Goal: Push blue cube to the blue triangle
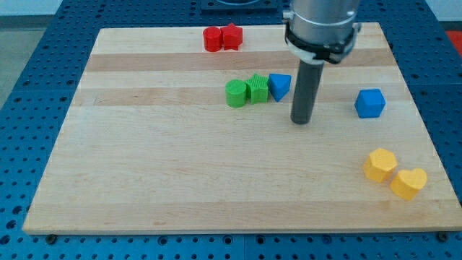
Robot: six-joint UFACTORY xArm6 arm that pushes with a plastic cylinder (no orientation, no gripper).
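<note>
Since my arm has no pincer at all, only a dark rod, there is nothing to spread or squeeze; my tip (301,121) just rests on the wooden board (144,180). It sits between the two blue pieces, just beside the blue triangle (279,86) on the view's left and well apart from the blue cube (369,103) on the view's right. I think that is the wrong side for pushing, so I would go around the cube first.

The triangle touches a green block (257,89) with ridges, and a rounder green block (235,94) sits next to that, so a hard push could knock the row.

Two red blocks (221,37) sit at the top, a round cylinder and a star. Two yellow blocks (394,173) sit low on the right. The arm's top is cut off.
</note>
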